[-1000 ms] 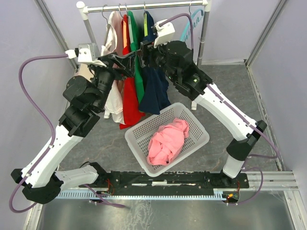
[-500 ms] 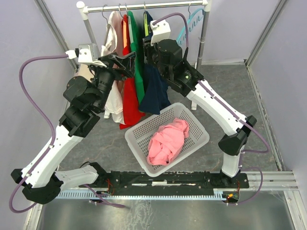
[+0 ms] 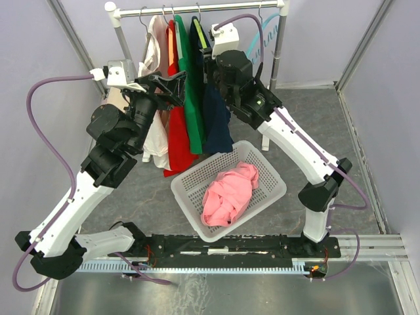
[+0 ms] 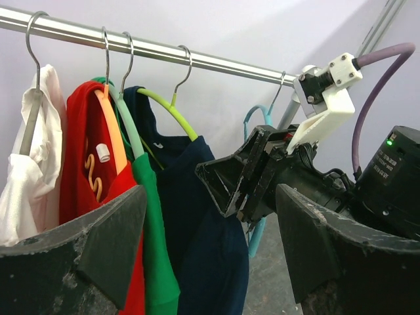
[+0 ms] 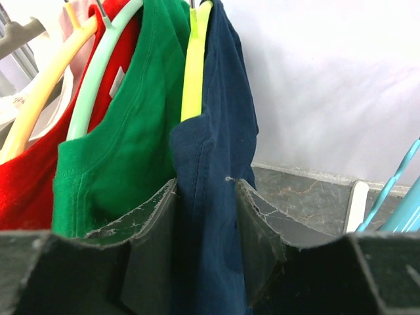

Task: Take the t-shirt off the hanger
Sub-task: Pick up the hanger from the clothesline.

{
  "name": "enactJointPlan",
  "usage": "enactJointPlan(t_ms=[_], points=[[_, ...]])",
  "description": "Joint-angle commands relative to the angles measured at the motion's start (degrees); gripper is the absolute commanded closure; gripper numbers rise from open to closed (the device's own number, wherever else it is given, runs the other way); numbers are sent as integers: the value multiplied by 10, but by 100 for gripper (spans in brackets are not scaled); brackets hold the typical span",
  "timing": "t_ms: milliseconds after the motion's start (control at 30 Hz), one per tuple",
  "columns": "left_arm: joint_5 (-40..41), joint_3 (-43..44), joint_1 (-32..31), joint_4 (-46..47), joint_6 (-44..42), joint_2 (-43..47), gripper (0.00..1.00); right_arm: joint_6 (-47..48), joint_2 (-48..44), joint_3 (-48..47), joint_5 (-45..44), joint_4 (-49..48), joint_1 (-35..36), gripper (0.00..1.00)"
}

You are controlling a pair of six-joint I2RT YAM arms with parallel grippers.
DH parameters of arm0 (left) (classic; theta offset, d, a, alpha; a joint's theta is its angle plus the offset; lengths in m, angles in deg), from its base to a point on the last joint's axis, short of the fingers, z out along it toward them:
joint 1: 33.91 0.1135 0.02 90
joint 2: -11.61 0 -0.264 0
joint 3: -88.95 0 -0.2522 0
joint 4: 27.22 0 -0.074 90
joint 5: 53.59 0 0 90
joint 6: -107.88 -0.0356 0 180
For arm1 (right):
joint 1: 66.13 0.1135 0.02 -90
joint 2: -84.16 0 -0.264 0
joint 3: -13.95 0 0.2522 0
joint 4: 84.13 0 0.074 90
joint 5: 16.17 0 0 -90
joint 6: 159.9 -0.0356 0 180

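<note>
On the rail (image 3: pixel 230 6), navy t-shirt (image 5: pixel 220 151) hangs from its yellow-green hanger (image 5: pixel 193 65) — right gripper (image 5: pixel 205 193) is still closing around the shirt's shoulder fabric. Left gripper (image 4: pixel 210 197) stands wide open beside the garments — holding nothing.

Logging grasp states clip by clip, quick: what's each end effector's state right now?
Left end effector: open, holding nothing.
Right end effector: part open, closing around the navy t-shirt, near its shoulder.
</note>
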Motion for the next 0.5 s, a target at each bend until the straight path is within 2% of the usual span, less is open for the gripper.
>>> enactJointPlan(t_ms=[0, 267, 467], points=[[-7, 3, -1, 33, -24, 3, 14, -7, 11, -40, 4, -1, -9, 54], [-8, 5, 0, 33, -28, 2, 14, -10, 31, -64, 18, 3, -19, 56], [-5, 4, -1, 34, -30, 4, 14, -8, 43, -85, 29, 3, -23, 63]])
